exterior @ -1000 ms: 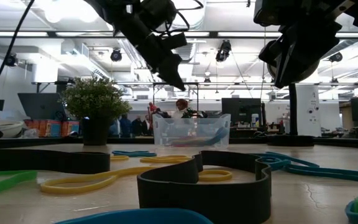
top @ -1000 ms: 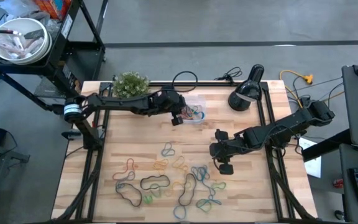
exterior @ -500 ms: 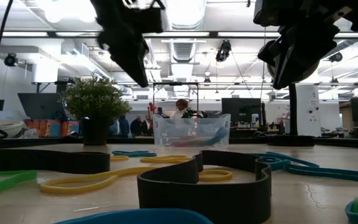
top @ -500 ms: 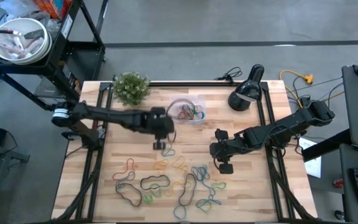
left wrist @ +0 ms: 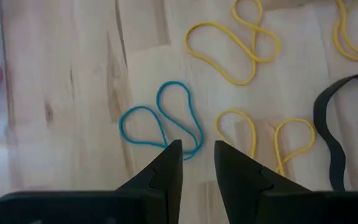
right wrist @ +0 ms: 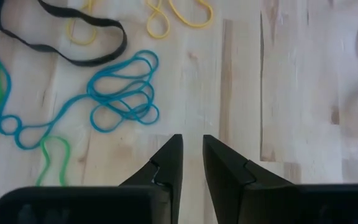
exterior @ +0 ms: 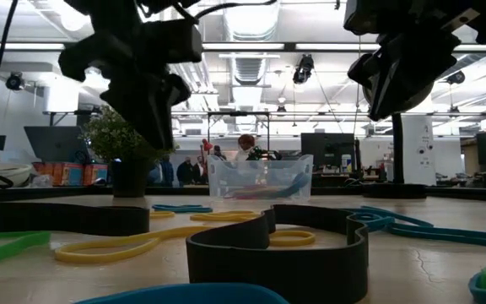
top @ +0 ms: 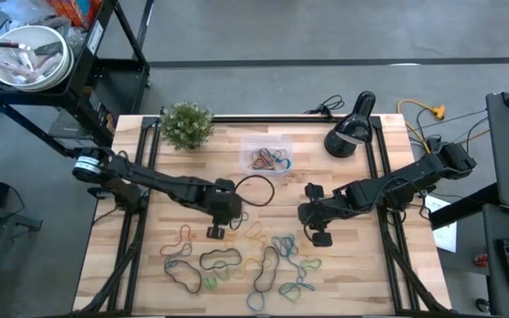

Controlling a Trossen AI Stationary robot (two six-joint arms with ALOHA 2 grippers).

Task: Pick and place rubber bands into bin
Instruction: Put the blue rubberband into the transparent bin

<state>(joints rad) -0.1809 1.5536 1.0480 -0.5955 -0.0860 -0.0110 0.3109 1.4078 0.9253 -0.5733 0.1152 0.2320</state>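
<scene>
Rubber bands (top: 237, 256) in black, blue, green, yellow and orange lie scattered over the near half of the wooden table (top: 175, 177), seen from above, just below both grippers. The left gripper (top: 216, 231) hangs over the upper edge of that scatter, and the clear bin (top: 268, 157), with a few coloured bands inside, sits well beyond it near the small plant (top: 186, 124). The right gripper (top: 320, 238) hovers beside the right end of the scatter, with the bin up and to its left and a black desk lamp (top: 350, 132) behind it. At table height, thick black (exterior: 277, 245), yellow (exterior: 116, 247) and blue (exterior: 395, 224) bands fill the foreground, the bin (exterior: 260, 177) stands between the two dark grippers, and both the left gripper (exterior: 146, 127) and the right gripper (exterior: 391, 101) hang clear of the tabletop. From the left wrist, the left gripper (left wrist: 197, 155) shows its fingers a narrow gap apart and empty, their tips directly over a blue figure-eight band (left wrist: 160, 121), with yellow bands (left wrist: 232, 43) just ahead. From the right wrist, the right gripper (right wrist: 191, 149) likewise holds a narrow gap with nothing in it above bare wood, a tangle of blue bands (right wrist: 120, 93) just ahead of its tips and a black band (right wrist: 61, 40) farther on.
</scene>
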